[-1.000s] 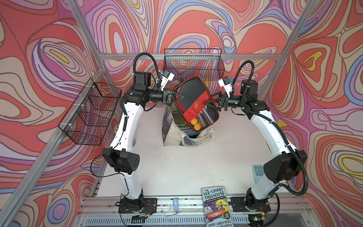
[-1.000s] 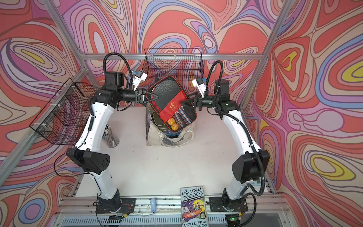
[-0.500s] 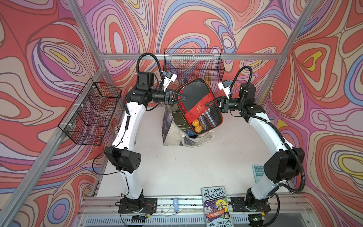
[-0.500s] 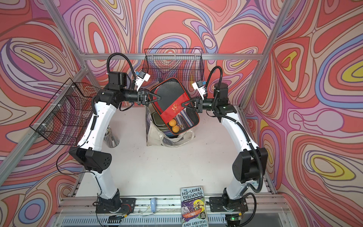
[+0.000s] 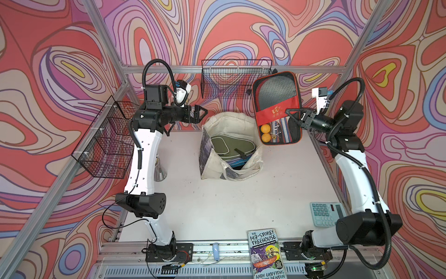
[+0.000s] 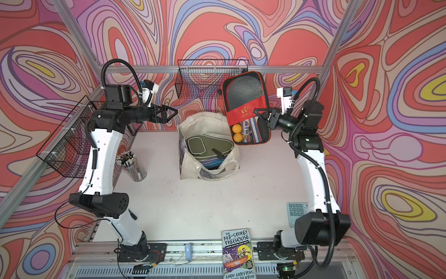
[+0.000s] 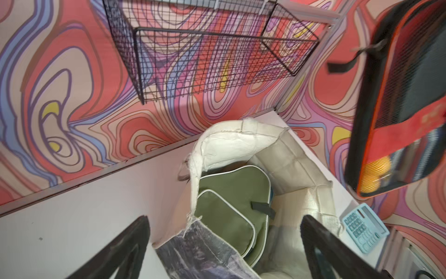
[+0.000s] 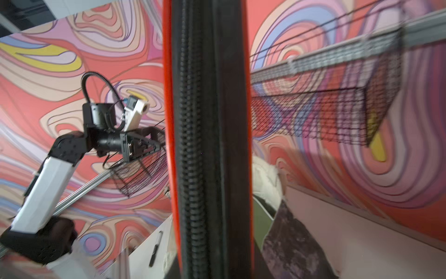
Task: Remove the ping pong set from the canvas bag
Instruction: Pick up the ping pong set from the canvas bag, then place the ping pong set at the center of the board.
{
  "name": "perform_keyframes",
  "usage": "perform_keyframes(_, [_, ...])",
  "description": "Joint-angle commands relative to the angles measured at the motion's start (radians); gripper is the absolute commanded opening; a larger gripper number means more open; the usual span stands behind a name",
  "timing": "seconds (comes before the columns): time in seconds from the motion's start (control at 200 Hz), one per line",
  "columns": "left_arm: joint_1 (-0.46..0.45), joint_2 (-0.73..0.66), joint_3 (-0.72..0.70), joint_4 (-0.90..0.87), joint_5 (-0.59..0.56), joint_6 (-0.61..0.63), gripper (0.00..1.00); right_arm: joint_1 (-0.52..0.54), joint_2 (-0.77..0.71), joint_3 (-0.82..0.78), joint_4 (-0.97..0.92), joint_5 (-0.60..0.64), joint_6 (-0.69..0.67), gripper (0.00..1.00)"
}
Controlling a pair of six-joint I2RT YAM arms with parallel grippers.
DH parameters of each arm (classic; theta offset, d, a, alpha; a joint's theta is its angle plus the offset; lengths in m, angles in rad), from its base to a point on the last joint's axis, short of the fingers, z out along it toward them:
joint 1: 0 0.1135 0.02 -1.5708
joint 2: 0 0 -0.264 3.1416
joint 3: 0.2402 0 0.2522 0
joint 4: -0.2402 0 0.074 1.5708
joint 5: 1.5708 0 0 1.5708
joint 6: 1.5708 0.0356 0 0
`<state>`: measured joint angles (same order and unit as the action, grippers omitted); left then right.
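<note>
Under the olive paddle cover [image 5: 226, 147] in the canvas bag [image 5: 231, 119]: only slivers of blue and dark fabric, too little to name or count. In the right wrist view, just the blurred zip edge of the rectangular case [image 8: 207, 145], filling the middle. Most of the metal pen cup [image 5: 160, 172] hidden behind the left arm in a top view; book [image 5: 265, 253] cut off by the lower edge in both top views.

Counted: one case, one olive cover showing, two orange balls [image 5: 264, 128], two black wire baskets [image 5: 236, 77] on the walls, one pale blue calculator [image 5: 324, 213], one book.

Look of the case: black-edged with red piping, dark mesh front, red band with a gold logo, striped handles beside the balls. Held upright off the desk [image 5: 217, 205], above and right of the bag, not touching it. Right claw [image 5: 290, 113] pinching the case's right edge. Left claw [image 5: 201, 113] spread wide, holding nothing, left of the bag. Bag standing open on the desk, cream with a dark printed side panel.
</note>
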<state>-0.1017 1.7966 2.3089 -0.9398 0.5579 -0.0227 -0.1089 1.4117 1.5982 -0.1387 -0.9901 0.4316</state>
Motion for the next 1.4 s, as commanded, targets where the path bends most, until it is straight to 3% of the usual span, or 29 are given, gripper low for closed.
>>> perform_keyframes(0.0, [-0.041,0.067,-0.037,-0.076,-0.153,0.025,1.0,-0.029,-0.059,0.034,-0.07,0.155,-0.016,0.0])
perform_keyframes(0.255, [-0.102,0.208,0.056,-0.101,-0.262,0.031,1.0,-0.214,-0.072,-0.008,-0.3,0.284,-0.023,0.0])
perform_keyframes(0.406, [-0.113,0.275,0.09,-0.13,-0.343,0.049,1.0,-0.224,-0.037,-0.066,-0.352,0.338,-0.046,0.0])
perform_keyframes(0.496, [-0.114,0.294,0.089,-0.138,-0.332,0.055,0.93,-0.224,-0.001,-0.124,-0.346,0.352,-0.052,0.0])
perform_keyframes(0.596, [-0.113,0.29,0.071,-0.125,-0.26,0.062,0.74,-0.223,0.059,-0.181,-0.324,0.339,-0.066,0.0])
perform_keyframes(0.781, [-0.115,0.234,-0.016,-0.026,-0.172,0.06,0.17,-0.223,0.196,-0.196,-0.289,0.352,-0.137,0.0])
perform_keyframes(0.876, [-0.117,0.213,-0.042,0.004,-0.146,0.063,0.0,-0.222,0.295,-0.154,-0.292,0.37,-0.183,0.0])
perform_keyframes(1.177, [-0.127,0.158,-0.112,0.052,-0.078,0.092,0.0,-0.228,0.573,0.035,-0.387,0.439,-0.398,0.0])
perform_keyframes(1.392, [-0.13,0.129,-0.16,0.074,-0.037,0.098,0.0,-0.271,0.749,0.2,-0.46,0.503,-0.445,0.0])
